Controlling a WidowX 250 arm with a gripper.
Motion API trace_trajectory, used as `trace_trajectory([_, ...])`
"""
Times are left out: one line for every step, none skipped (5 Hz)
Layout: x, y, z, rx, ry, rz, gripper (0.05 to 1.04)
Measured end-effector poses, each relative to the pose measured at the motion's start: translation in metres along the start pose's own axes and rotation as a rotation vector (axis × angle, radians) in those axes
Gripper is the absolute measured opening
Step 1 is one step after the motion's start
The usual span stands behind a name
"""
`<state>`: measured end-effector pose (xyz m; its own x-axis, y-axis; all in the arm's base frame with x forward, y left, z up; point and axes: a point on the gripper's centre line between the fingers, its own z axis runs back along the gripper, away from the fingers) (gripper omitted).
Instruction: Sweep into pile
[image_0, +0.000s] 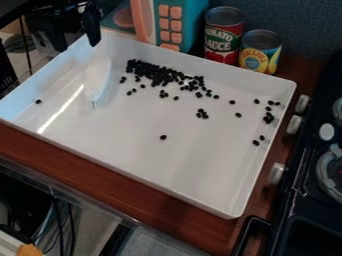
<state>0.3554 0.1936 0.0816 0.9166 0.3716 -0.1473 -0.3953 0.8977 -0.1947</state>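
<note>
The tabletop carries the tray. The brush looks light, stiff-backed; pinch above its bristles. The hand is spread.

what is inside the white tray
Small black beans, most bunched near the far wall, others scattered, and a white brush toward the view's left. The tray floor beneath bunch and brush is covered.
</note>
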Motion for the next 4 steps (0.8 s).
trace_trajectory([0.0,0.002,-0.017,-0.012,0.042,0.008,1.0])
trace_trajectory([-0.007,0.0,-0.038,-0.043,0.074,0.031,1.0])
trace_trajectory([-0.003,0.0,-0.038,-0.044,0.048,0.052,1.0])
trace_trajectory([-0.002,0.001,-0.046,-0.039,0.028,0.051,1.0])
